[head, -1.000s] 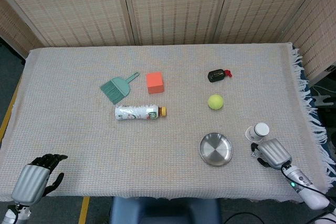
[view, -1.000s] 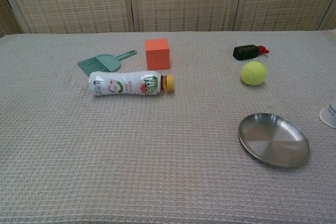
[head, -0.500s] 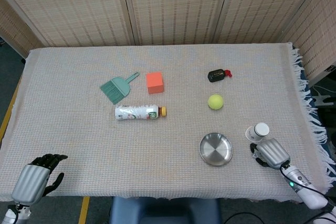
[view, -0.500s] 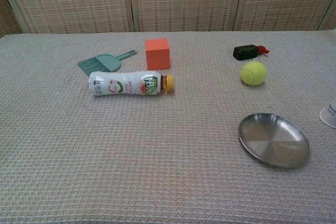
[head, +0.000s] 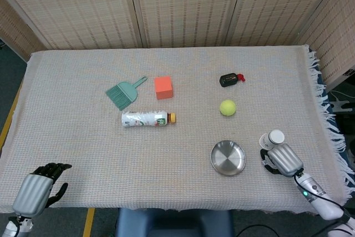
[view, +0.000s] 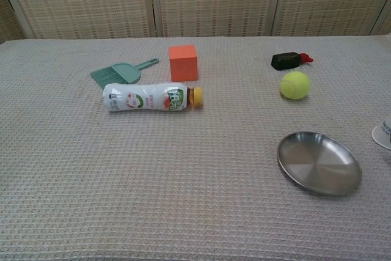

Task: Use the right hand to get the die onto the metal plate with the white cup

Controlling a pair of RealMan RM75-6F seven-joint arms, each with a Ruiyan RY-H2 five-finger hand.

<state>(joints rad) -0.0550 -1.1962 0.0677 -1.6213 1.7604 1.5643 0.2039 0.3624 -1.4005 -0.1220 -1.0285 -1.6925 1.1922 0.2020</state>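
Sitting right of the middle of the cloth-covered table (head: 83,154), toward the near edge, the metal plate (head: 228,157) serves as the landmark for everything else. Just to its right stands the white cup (head: 273,138), upside down by the look of it, though that is hard to confirm; in the chest view only its edge shows at the right border. The right hand (head: 282,159) lies directly in front of that cup, at the plate's right side, its silver back turned up and its dark fingers curled underneath toward the plate; whether they touch the cup or close on anything cannot be told from either view.

Beyond the plate, toward the far edge, lies a yellow-green tennis ball (head: 227,107), and further back still a small black object with a red tip (head: 230,79). Well to the plate's left and further back sits the orange block (head: 163,87), a plain cube resting flat on the cloth, untouched. Beside the cube's left is a green dustpan-shaped brush (head: 124,93), and nearer the plate than the cube lies a plastic bottle (head: 147,119) on its side, its orange cap pointing toward the plate.

Far to the plate's left, at the table's near corner, the left hand (head: 40,188) hangs off the edge, its dark fingers spread apart and holding nothing.
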